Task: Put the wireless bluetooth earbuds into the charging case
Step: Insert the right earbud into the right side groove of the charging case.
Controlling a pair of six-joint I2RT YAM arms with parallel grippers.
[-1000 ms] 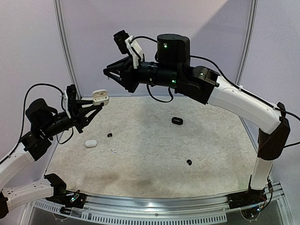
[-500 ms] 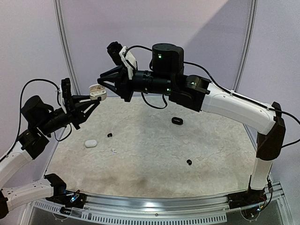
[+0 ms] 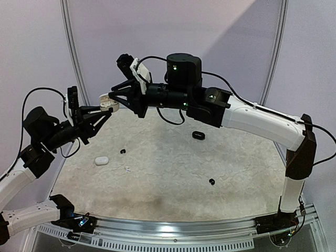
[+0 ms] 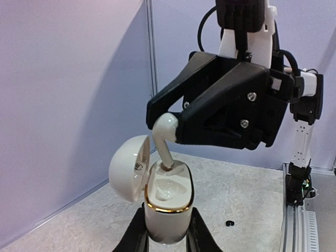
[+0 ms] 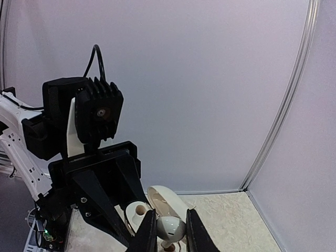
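Observation:
My left gripper is shut on a white charging case with a gold rim, held upright in the air with its lid swung open to the left. My right gripper is shut on a glossy white earbud. In the left wrist view the earbud hangs stem down with its tip in the case's far socket; the near socket is empty. In the top view the two grippers meet at the case, high above the table's far left.
On the table lie a closed white case, a closed black case, two black earbuds and a small white earbud. Purple walls close in behind and on both sides.
My right gripper has moved left and down with the white earbud until its stem reached the case. My left gripper has raised the open case towards it.

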